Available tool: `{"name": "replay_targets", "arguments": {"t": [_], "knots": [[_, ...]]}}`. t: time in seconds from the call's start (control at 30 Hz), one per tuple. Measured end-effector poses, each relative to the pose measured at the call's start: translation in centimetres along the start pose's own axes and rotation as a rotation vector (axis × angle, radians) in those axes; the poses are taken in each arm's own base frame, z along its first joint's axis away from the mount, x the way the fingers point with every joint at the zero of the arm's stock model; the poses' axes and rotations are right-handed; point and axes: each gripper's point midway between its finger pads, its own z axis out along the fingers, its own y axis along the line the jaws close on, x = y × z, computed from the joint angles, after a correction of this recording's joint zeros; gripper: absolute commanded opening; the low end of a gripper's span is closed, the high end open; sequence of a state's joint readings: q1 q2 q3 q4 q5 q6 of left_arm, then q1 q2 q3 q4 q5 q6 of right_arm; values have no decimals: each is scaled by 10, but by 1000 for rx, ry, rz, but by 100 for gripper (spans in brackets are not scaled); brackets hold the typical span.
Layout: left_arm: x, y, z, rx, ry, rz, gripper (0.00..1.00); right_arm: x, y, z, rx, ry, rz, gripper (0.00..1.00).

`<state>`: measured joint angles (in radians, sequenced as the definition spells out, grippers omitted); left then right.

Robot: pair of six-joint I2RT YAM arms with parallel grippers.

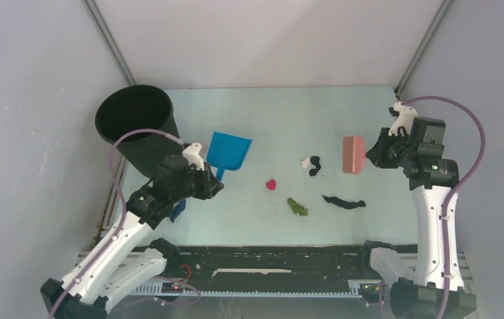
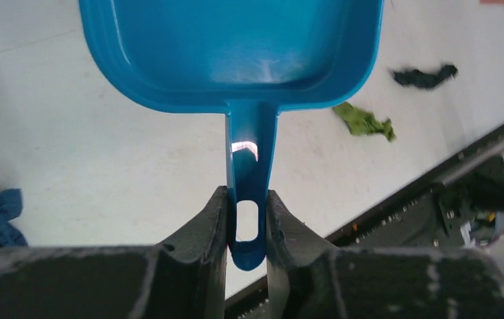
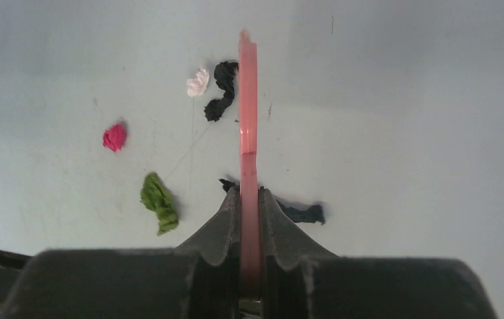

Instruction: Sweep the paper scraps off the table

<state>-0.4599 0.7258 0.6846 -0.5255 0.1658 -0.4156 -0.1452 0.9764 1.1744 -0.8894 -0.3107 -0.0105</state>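
Observation:
My left gripper (image 1: 215, 181) is shut on the handle of the blue dustpan (image 1: 228, 150), also in the left wrist view (image 2: 236, 46). My right gripper (image 1: 373, 155) is shut on the pink brush (image 1: 353, 154), seen edge-on in the right wrist view (image 3: 247, 133). On the pale green table (image 1: 282, 113) lie paper scraps: a red one (image 1: 271, 184), a green one (image 1: 296, 207), a white one (image 1: 306, 161) touching a black one (image 1: 314, 166), and a long dark one (image 1: 344, 202). A dark blue scrap (image 1: 177, 210) lies under my left arm. The brush is right of the white and black scraps.
A black bin (image 1: 139, 126) stands upright at the back left, just behind my left arm. A black rail (image 1: 269, 262) runs along the near edge. Grey-white walls enclose the table on three sides.

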Motion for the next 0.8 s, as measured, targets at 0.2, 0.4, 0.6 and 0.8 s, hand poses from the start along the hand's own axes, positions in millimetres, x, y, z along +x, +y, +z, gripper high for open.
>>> {"name": "replay_targets", "arguments": {"t": [0.2,0.4,0.6,0.8], "knots": [[6,-53,-11,64,156,198,0,-2,-1,-27,-9,35,-250,0],[69,-70,-20,94,422,346,0,17,-20,-33,57,137,-346,0],[123,-66,-22,65,676,439,0,26,-49,-23,190,251,-398,0],[159,-67,-16,57,825,509,0,61,-76,1,326,456,-471,0]]}}
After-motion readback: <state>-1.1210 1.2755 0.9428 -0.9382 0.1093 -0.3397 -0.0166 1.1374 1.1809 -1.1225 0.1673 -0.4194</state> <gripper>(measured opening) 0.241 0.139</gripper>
